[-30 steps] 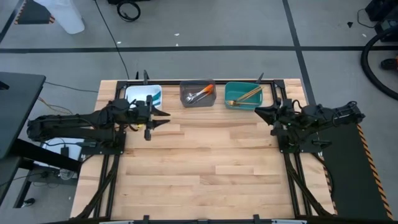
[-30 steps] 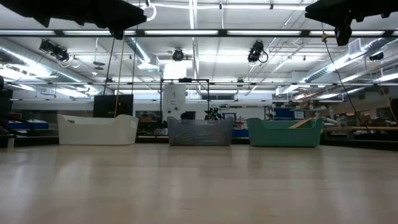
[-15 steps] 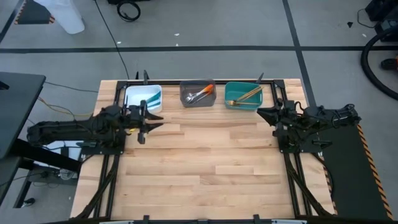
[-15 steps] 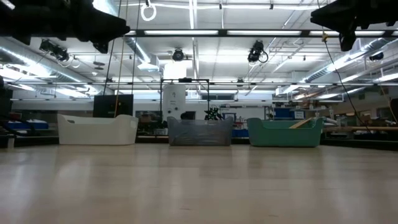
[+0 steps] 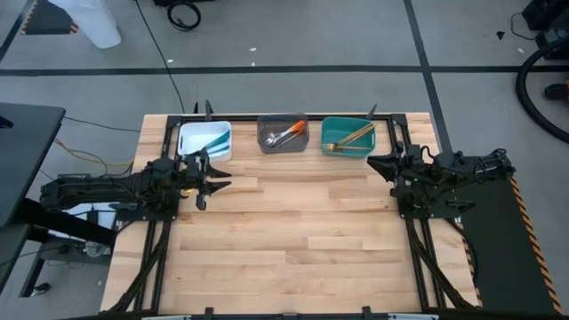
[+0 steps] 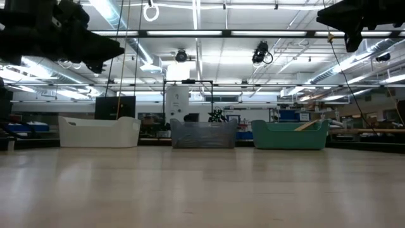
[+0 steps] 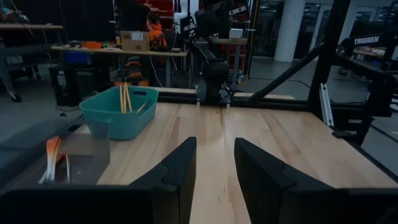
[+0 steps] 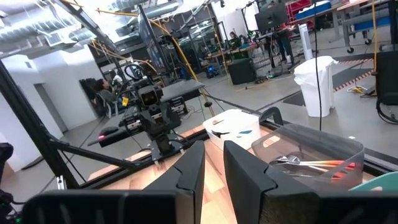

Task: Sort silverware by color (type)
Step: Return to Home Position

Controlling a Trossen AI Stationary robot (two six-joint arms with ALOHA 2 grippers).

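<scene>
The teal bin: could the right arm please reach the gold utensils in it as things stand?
Probably yes: the right gripper hangs mostly shut right beside the teal bin, nothing lies between them, and the gold utensils lie uncovered inside.

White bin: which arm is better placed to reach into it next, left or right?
Probably left. The left gripper, empty and open, hovers right beside the white bin at the table's left. The right gripper sits by the teal bin, with the grey bin between it and the white one.
</scene>
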